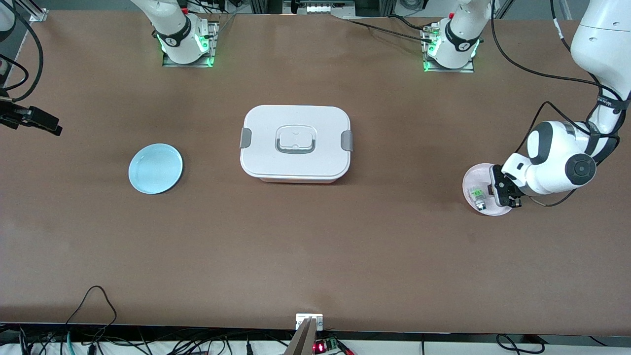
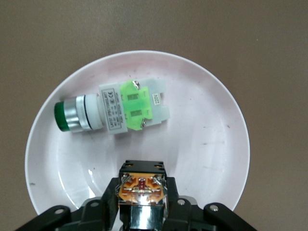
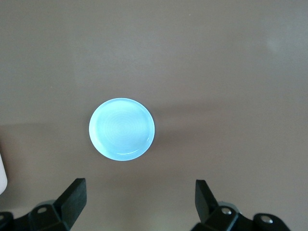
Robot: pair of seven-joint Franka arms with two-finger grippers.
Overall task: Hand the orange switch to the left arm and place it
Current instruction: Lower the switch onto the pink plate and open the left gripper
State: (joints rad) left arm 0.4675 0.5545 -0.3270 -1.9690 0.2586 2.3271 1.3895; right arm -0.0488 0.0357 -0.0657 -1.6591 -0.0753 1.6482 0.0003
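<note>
Left gripper (image 2: 143, 204) is releasing the orange switch (image 2: 142, 188) over the pink plate (image 2: 211, 144); green switch's (image 2: 113, 111) label unreadable. Right gripper (image 3: 139, 202) is waiting, fingers spread wide, holding nothing, above the blue plate (image 3: 121, 129).

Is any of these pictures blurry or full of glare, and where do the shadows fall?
Front view: even light, a soft shadow under the box. Left wrist view: sharp on the green switch and white plate, while the left gripper opening around the orange switch is slightly soft. Right wrist view: the blue plate glares pale, faint shadow beside it.
</note>
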